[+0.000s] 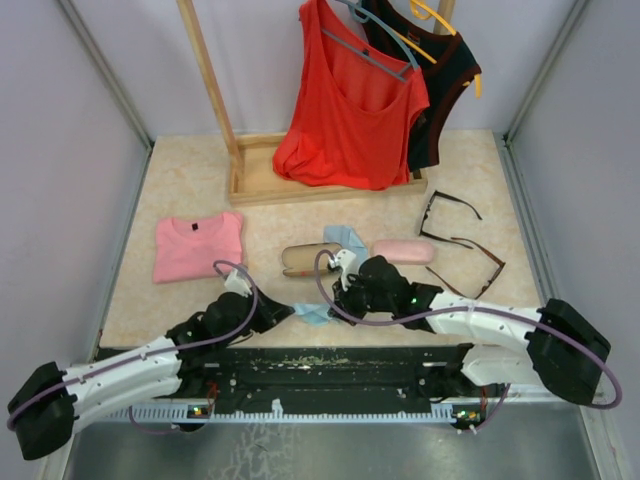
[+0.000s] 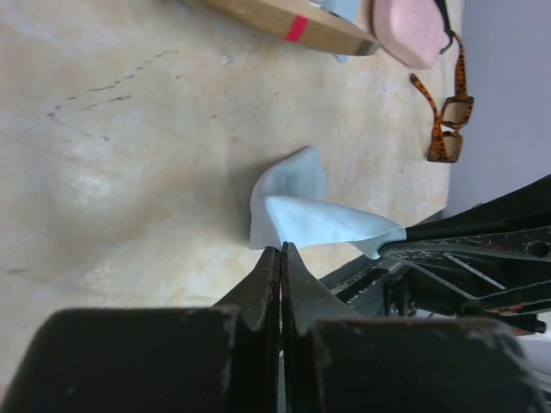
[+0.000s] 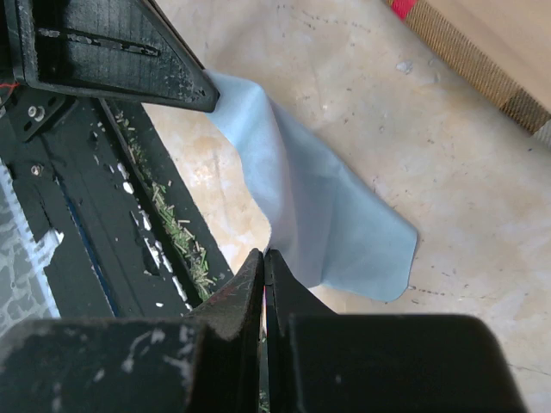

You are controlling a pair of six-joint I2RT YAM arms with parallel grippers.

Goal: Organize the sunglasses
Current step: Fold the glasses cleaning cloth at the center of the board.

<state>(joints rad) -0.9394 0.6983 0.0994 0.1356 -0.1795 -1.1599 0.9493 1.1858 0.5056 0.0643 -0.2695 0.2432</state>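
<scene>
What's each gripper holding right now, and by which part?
Both pinch the same light blue cloth, at opposite ends: the left gripper on one edge, the right gripper on the other.

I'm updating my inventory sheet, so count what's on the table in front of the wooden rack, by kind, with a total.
Sunglasses: 2 (black pair, reddish-brown pair)
Cases: 2 (pink case, plaid case)
Blue cloths: 2 (front cloth, rear cloth)
Folded pink shirt: 1
Total: 7
</scene>
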